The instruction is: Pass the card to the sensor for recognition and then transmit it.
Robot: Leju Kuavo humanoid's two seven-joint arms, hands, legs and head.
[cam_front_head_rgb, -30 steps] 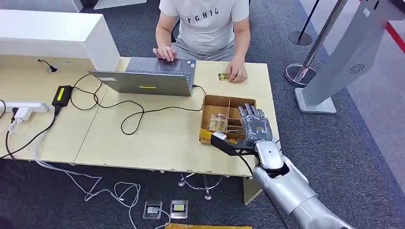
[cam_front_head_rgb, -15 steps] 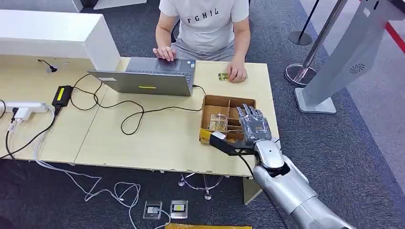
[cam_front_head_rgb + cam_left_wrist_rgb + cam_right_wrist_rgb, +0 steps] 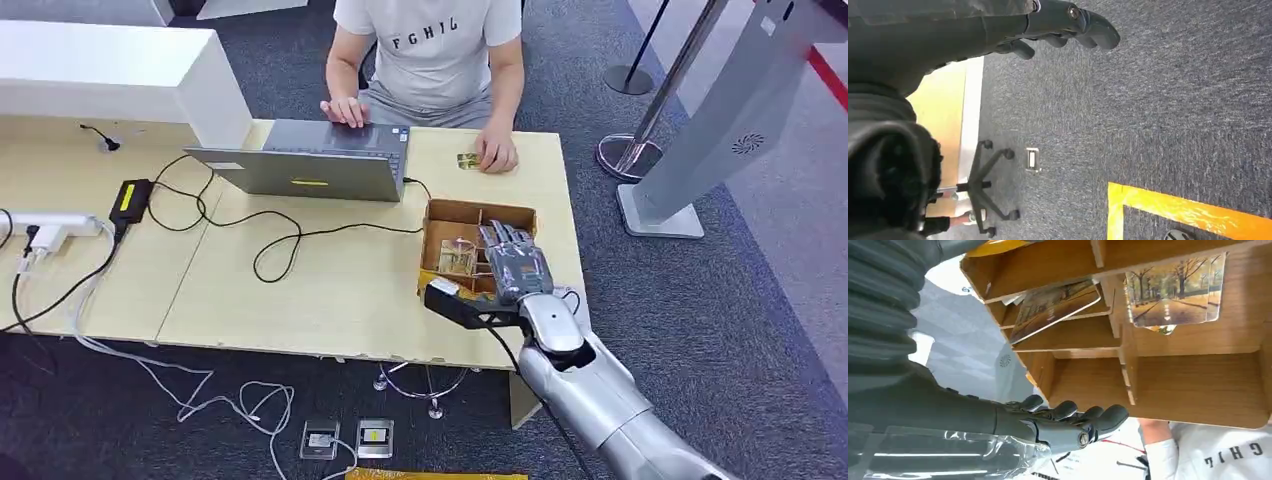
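The thin, stiff cards printed with an autumn tree-lined path (image 3: 1173, 287) stand and lean in the compartments of the brown divided cardboard box (image 3: 445, 212) on the pale wooden counter (image 3: 330, 290); they look light, rigid and slick, best pinched by an exposed upper edge. The right hand (image 3: 512, 262) hovers palm-down over the box with fingers (image 3: 1093, 417) spread, grasping nothing. The left hand (image 3: 1068, 22) hangs over grey carpet, away from the box, fingers extended, empty.

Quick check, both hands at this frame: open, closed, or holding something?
Left hand: hangs over the carpet, fingers extended, holding nothing.
Right hand: open above the wooden divided box, fingers extended, no card in it.
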